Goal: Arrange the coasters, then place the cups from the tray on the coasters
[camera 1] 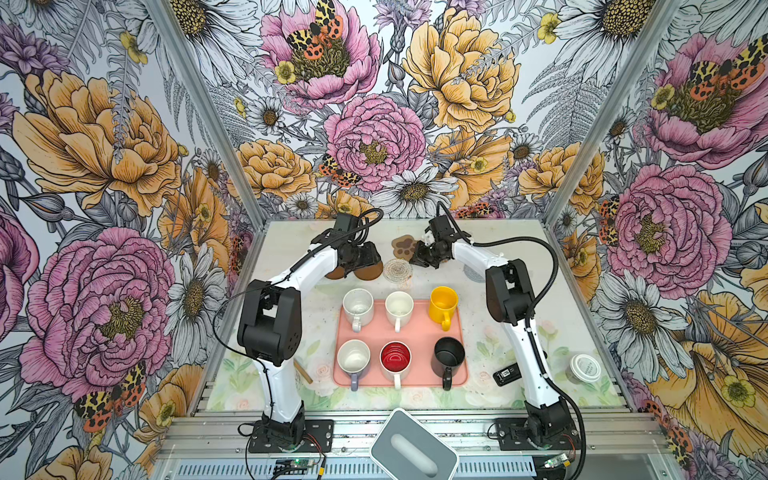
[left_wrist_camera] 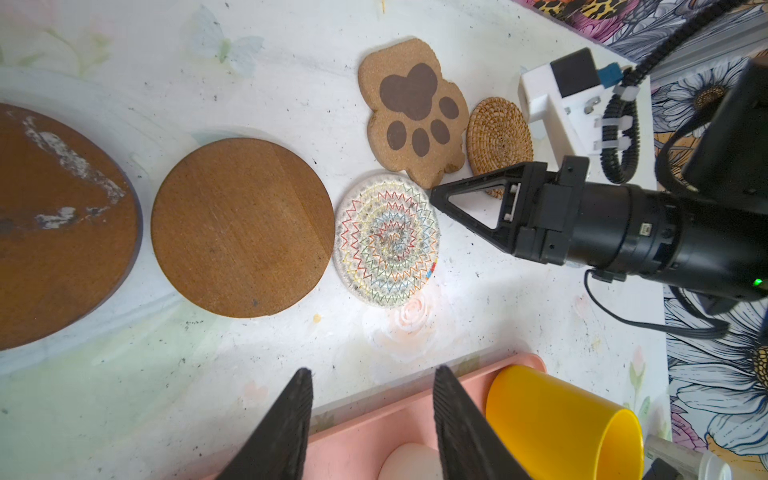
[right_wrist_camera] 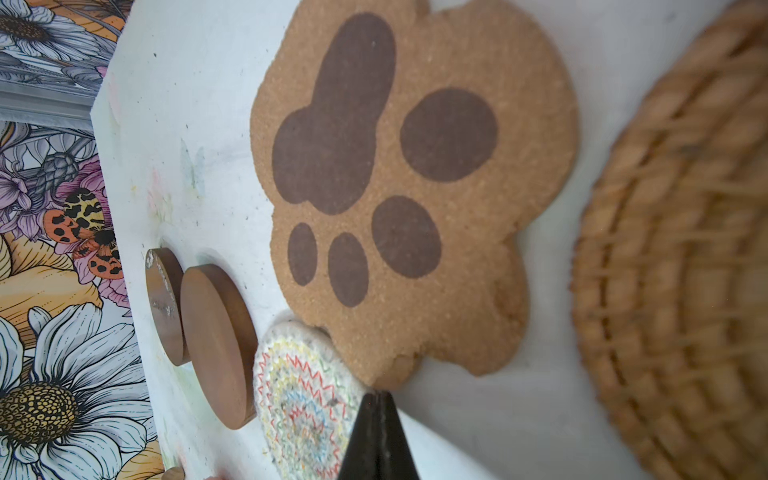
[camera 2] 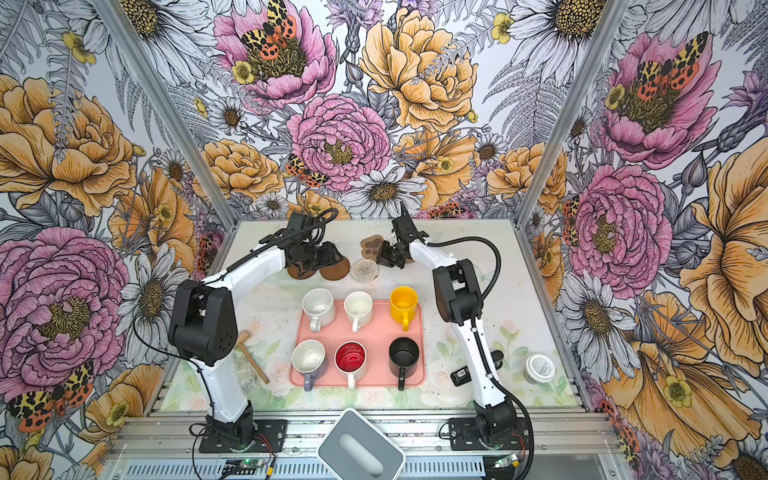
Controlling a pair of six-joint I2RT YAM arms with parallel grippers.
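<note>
Tray (camera 1: 420,332) holding six cups (camera 1: 395,358), left gripper (left_wrist_camera: 371,374) half open, empty, right gripper (right_wrist_camera: 377,395) closed beside paw-print coaster (right_wrist_camera: 457,249)

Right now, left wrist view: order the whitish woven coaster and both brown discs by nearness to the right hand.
1. Whitish woven coaster, at the right hand's tips.
2. Clean brown disc, beside it.
3. Stained brown disc, far end.

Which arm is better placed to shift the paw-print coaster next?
Right, probably: the right tool, shut, sits at the edge of the paw-print coaster, while the left tool hangs open farther away.
</note>
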